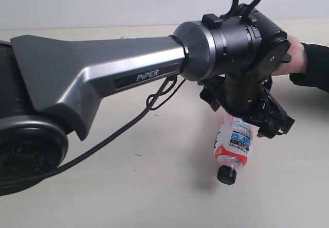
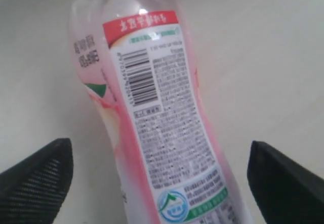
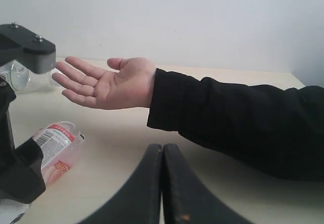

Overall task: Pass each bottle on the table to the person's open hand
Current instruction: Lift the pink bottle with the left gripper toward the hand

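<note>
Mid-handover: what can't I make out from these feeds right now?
- Exterior view: left arm hides most of the person's open hand.
- Right wrist view: that arm covers any other bottles; besides the pink-labelled one, only a clear shape shows.
- Left wrist view: pink-labelled bottle cap end cut off by frame edge; print blurred.

**Setting.** A wide, flat tabletop (image 1: 154, 197) in pale beige fills the lower part of the exterior view. Its surface shows faint wood grain and a few tiny dark specks, and the finish is matt, with only a dull sheen. Behind it stands a plain white wall (image 1: 103, 1). The two meet in a straight line that runs slightly tilted across that view. Whether the tabletop touches the wall cannot be told. In the right wrist view the wall reads as a cooler grey-white, darkening toward one side, where the tabletop's far edge turns a corner. Lighting is soft and even; shadows on the tabletop are weak, with blurred edges.
</note>
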